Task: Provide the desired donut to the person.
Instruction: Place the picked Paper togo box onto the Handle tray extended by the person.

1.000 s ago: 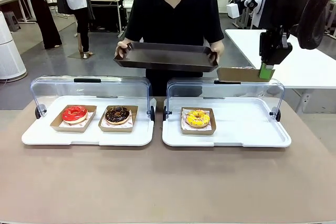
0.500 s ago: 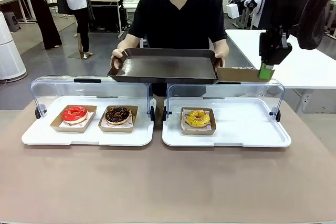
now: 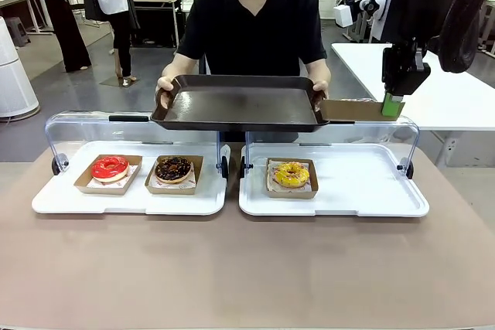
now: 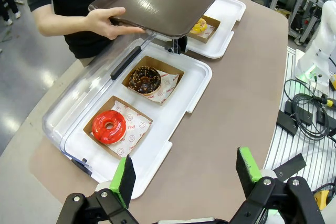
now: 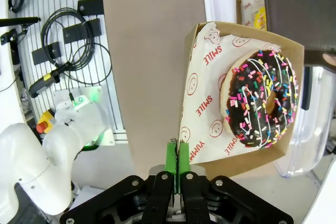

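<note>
Right gripper [image 5: 177,156]: green pads pinched flat together on the rim of a cardboard box [image 3: 352,110], with the liner's edge caught between them.
Sprinkle donut [image 5: 262,98]: chocolate icing, white stripes and coloured sprinkles. It lies in the held box, up in the air at 2 o'clock in the front view and clear of the table [image 3: 247,268].
Liner [image 5: 202,93]: white paper under that donut, printed in red with smiley faces, "SMILE" twice, and a word beginning "YUMM" beside the pads.
Left gripper [image 4: 186,171]: fingers spread wide with nothing between them, above the table; the cases lie toward 11 o'clock in its own view.
Person [image 3: 255,28]: black V-neck T-shirt, standing at 12 o'clock across the table.
Hands [image 3: 166,86]: one at the tray's 9 o'clock edge, one at its 3 o'clock edge.
Tray [image 3: 240,106]: dark and bare, held level above the cases' raised lids; the box hangs just beside its 3 o'clock edge, and I cannot tell whether they touch.
Cases [image 3: 131,202]: two white bases side by side, clear lids tipped back toward 12 o'clock.
Red donut [image 3: 110,168]: in the 9 o'clock case, in its own box.
Chocolate donut [image 3: 173,168]: same case, just beside the red one at its 3 o'clock.
Yellow donut [image 3: 291,174]: in the 3 o'clock case, at that case's 9 o'clock end.
Other liners: red print, too small to read.
</note>
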You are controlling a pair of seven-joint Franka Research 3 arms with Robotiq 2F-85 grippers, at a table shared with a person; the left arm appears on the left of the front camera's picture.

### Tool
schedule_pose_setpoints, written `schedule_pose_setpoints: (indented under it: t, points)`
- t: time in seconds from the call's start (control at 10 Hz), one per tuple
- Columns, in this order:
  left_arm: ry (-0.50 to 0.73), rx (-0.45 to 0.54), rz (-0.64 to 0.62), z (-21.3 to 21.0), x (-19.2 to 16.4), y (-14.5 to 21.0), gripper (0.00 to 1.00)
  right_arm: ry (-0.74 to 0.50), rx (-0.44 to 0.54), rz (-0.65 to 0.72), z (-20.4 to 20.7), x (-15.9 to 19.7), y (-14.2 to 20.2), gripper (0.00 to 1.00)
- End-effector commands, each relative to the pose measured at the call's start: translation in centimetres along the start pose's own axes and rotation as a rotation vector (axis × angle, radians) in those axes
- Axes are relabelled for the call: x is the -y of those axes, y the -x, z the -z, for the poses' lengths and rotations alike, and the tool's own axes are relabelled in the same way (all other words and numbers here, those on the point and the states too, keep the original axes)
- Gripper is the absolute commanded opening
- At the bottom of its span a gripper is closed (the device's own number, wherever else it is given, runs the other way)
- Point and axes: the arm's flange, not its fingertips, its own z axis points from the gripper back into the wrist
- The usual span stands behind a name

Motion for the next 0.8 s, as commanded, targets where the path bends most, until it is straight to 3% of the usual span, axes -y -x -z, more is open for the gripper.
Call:
schedule_pose_setpoints:
  t: [0.0,0.2,0.7]
  points:
    - [0.005,0.020,0.010,-0.1,-0.1,0.0,1.00,0.004,0.001,0.000,0.3,-0.1,0.1,0.00]
    - [0.005,0.020,0.010,-0.1,-0.1,0.0,1.00,0.056,-0.008,0.029,-1.4,0.5,-1.1,0.02]
    - [0.005,0.020,0.010,-0.1,-0.1,0.0,1.00,0.140,0.047,-0.067,-5.5,3.2,-7.7,0.02]
